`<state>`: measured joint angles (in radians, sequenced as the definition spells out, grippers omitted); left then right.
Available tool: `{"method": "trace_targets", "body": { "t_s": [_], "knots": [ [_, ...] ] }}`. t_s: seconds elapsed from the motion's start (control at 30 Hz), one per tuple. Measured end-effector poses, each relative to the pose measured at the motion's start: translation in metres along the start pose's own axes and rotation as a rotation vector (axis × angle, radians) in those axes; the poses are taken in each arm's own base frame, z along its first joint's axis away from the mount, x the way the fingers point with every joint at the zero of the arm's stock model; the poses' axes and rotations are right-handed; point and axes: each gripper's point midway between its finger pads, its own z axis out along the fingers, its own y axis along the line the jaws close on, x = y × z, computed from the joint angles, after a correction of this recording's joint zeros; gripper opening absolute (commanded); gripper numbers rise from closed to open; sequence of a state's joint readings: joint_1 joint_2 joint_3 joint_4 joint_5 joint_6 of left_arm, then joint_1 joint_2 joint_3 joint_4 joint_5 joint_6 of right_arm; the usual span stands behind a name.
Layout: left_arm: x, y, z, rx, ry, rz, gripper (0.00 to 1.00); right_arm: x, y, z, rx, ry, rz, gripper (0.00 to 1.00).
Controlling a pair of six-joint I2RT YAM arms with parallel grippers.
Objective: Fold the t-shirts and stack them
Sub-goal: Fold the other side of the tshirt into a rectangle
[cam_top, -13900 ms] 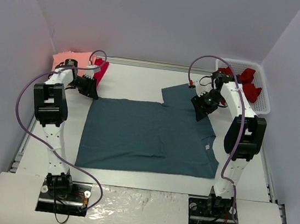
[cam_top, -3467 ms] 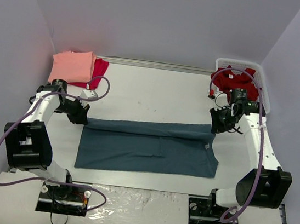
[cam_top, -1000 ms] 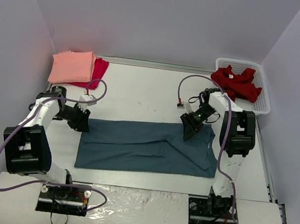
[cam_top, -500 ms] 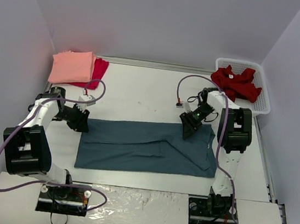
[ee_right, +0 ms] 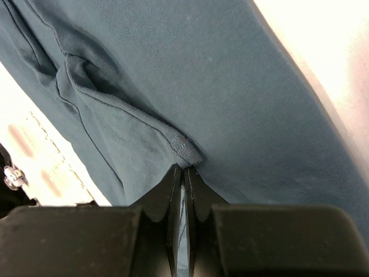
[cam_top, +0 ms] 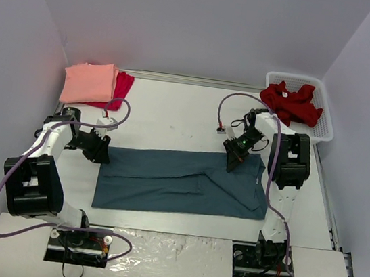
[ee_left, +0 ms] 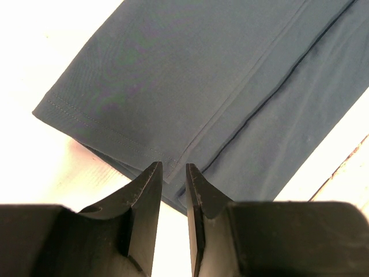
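Salmon-pink folded cloth t-shirt sits in the far left corner of the white worktop. It lies partly over a crimson cloth t-shirt, whose edge shows on its right side. Nearer me, the left gripper is down low at the left end of the large slate-blue cloth t-shirt. Its jaws stand narrowly parted, tips over the stitched hem at the folded corner, and I cannot tell whether they touch the cloth. The blue t-shirt lies flat across the middle of the worktop as a long band, folded lengthwise, its far edge doubled over. Towards its far right end the right gripper has its jaws pressed together, nipping a small ridge of hem where the cloth wrinkles. In the far right corner a dark red cloth t-shirt is heaped loose in a white lattice plastic basket, well apart from the blue one.
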<state>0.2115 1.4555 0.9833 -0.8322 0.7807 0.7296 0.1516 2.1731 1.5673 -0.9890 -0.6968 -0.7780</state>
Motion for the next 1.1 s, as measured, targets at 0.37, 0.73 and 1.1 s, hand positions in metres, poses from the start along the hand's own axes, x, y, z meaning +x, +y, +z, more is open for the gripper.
{"method": "trace_targets", "body": {
  "t_s": [0.37, 0.73, 1.1],
  "knots": [
    [-0.001, 0.0, 0.0, 0.001, -0.003, 0.001, 0.22, -0.006, 0.024, -0.009, 0.024, -0.011, -0.043, 0.0],
    [-0.002, -0.001, -0.002, -0.006, -0.011, 0.01, 0.22, 0.0, 0.061, -0.016, 0.052, 0.008, -0.106, 0.0],
    [-0.002, -0.002, -0.002, -0.006, -0.011, 0.011, 0.22, 0.009, 0.077, -0.015, 0.059, 0.035, -0.131, 0.0]
  ]
}}
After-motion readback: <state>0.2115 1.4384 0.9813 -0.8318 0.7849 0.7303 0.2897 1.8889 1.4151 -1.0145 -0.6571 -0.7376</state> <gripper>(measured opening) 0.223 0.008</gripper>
